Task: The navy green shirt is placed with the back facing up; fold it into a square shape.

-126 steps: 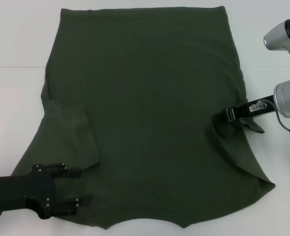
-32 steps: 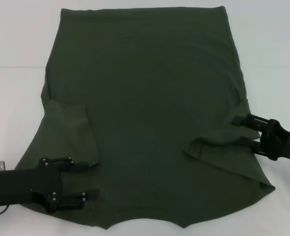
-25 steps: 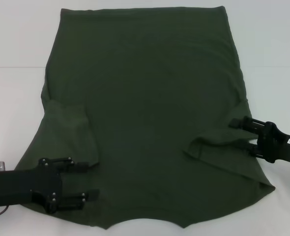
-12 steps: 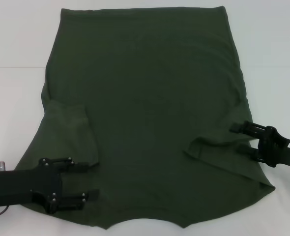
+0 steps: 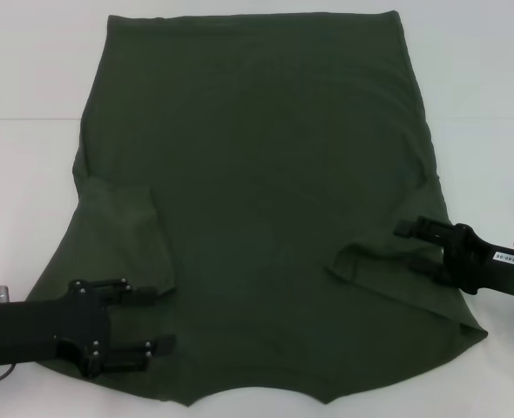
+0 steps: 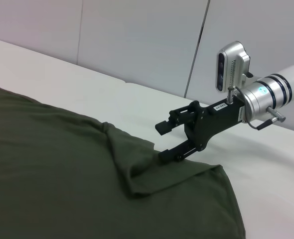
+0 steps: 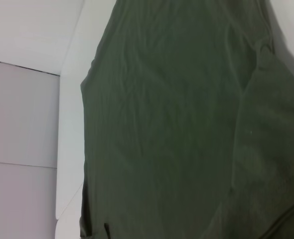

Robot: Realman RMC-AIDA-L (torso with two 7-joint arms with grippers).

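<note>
Both sleeves of the large, plain dark olive-green short-sleeved shirt [image 5: 257,209] already lie turned in over its body, so the sleeve folds look done and the side or lengthwise folds look to be next. The shirt lies spread, back up, on the white worktop [image 5: 30,174], its hem far from both grippers and its collar end nearest the robot. The right gripper [image 5: 418,246] lies low and roughly level, its black fingers spread apart and holding nothing, one finger on each side of the folded right sleeve's edge, with the lower one touching or just above the cloth. The left gripper [image 5: 157,320] is held well above the shirt's near left corner, fingers likewise parted and empty, just beside the folded left sleeve. My judgement is that the next move calls for each pair of fingers to close on a shirt edge and carry it across evenly, without dragging the sleeves open.
</note>
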